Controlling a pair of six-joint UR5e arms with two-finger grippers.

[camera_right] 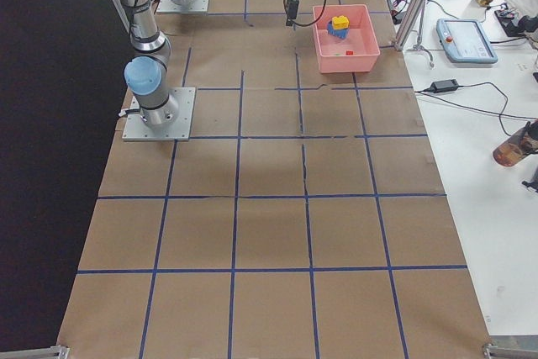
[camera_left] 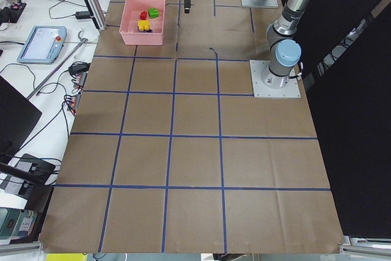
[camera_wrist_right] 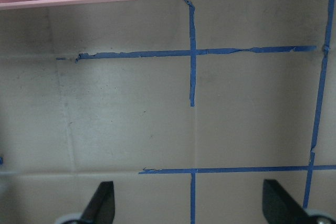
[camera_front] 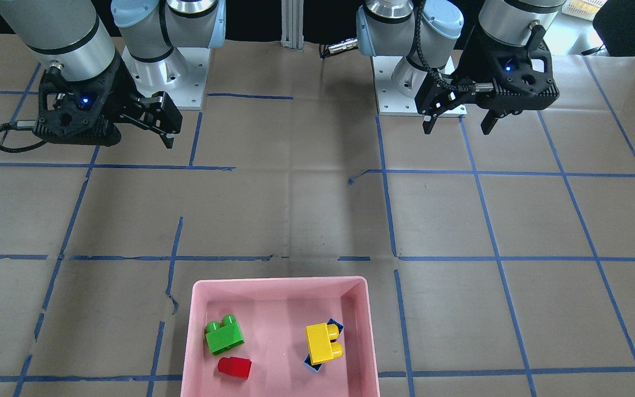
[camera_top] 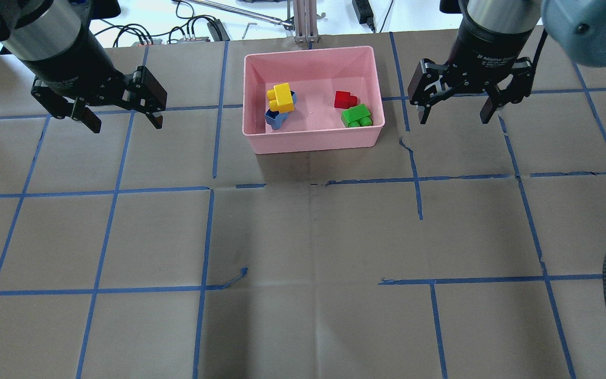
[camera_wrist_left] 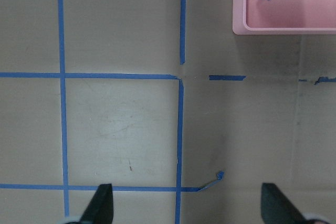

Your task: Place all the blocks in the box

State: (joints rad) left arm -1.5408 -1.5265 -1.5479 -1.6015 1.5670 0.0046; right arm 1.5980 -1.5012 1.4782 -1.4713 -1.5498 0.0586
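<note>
The pink box (camera_top: 313,143) stands at the table's far middle and holds all the blocks. The yellow block (camera_top: 282,97) lies across the blue block (camera_top: 276,119) on its left side. The red block (camera_top: 344,99) and the green block (camera_top: 356,115) sit on its right side. In the front view they show as yellow (camera_front: 323,343), blue (camera_front: 312,364), red (camera_front: 235,366) and green (camera_front: 224,336). My left gripper (camera_top: 126,125) hangs open and empty left of the box. My right gripper (camera_top: 453,119) hangs open and empty right of it.
Brown paper with a blue tape grid covers the table. An aluminium post (camera_top: 303,23) and cables (camera_top: 198,29) lie behind the box. A teach pendant (camera_right: 466,39) sits on the side bench. The arm bases (camera_front: 157,71) stand at the robot's edge.
</note>
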